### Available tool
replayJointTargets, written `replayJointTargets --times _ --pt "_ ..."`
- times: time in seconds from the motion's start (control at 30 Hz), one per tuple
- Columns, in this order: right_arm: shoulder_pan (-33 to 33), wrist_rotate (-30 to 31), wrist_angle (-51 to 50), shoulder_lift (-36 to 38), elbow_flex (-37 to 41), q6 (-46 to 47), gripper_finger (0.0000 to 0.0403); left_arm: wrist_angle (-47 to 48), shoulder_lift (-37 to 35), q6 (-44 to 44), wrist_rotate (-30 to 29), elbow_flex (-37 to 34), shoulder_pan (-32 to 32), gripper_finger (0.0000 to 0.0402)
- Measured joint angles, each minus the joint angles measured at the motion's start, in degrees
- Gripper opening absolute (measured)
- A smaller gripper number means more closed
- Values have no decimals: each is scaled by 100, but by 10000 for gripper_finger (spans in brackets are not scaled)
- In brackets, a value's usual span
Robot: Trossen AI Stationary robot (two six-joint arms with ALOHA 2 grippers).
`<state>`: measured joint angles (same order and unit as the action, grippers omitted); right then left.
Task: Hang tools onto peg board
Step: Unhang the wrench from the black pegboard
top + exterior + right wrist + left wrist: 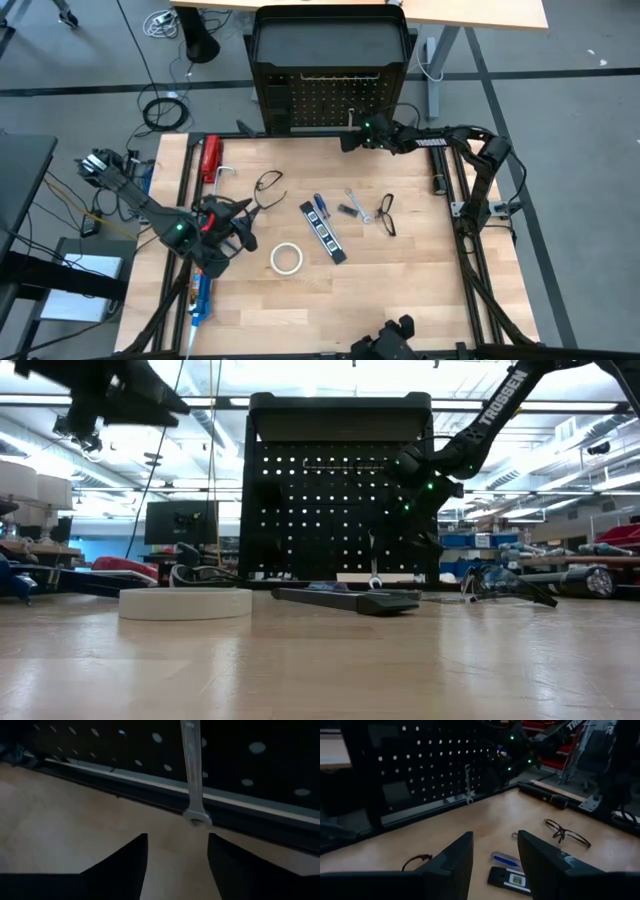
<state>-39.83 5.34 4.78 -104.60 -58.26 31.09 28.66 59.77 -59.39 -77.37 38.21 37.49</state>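
The black peg board (330, 95) stands upright at the table's far edge. One silver wrench (192, 775) hangs upright on it by its upper end, its lower jaw end near the board's bottom frame; it also shows in the left wrist view (468, 784). My right gripper (177, 865) is open and empty just in front of this wrench, close to the board (347, 143). My left gripper (245, 228) is open and empty above the table's left part. On the table lie two safety glasses (268, 183) (387, 213), a blue-handled screwdriver (320, 207), a black-and-white tool (325, 235), a second wrench (355, 206) and a white tape roll (287, 258).
A red-handled tool (211, 158) lies at the far left of the table. A long blue caulking gun (200, 295) lies along the left edge under my left arm. Black frame rails (470, 260) run along the table's sides. Bare wood (400, 290) shows at the near right.
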Motion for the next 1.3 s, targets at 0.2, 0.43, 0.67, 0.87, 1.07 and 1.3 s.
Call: replayJointTargets --times 0.2,0.43,0.67,0.87,1.07,1.3 --pt "-49 -70 -75 -20 6 -136 204 -100 0 -279 17 -406 18 160" --pt "-13 -74 -534 -24 -267 24 200 -910 0 -287 28 -888 18 160" --pt "564 458 -1183 -24 -618 -61 192 -1130 0 -116 27 -956 18 160" --pt "1109 875 -1235 -12 -627 24 174 -1132 0 63 55 -956 18 160" --pt "1441 705 -1346 374 -627 80 169 -1178 0 60 828 -956 -164 160" --pt "1979 832 -2649 1461 -630 371 169 -1959 230 1035 2177 -954 -820 160"
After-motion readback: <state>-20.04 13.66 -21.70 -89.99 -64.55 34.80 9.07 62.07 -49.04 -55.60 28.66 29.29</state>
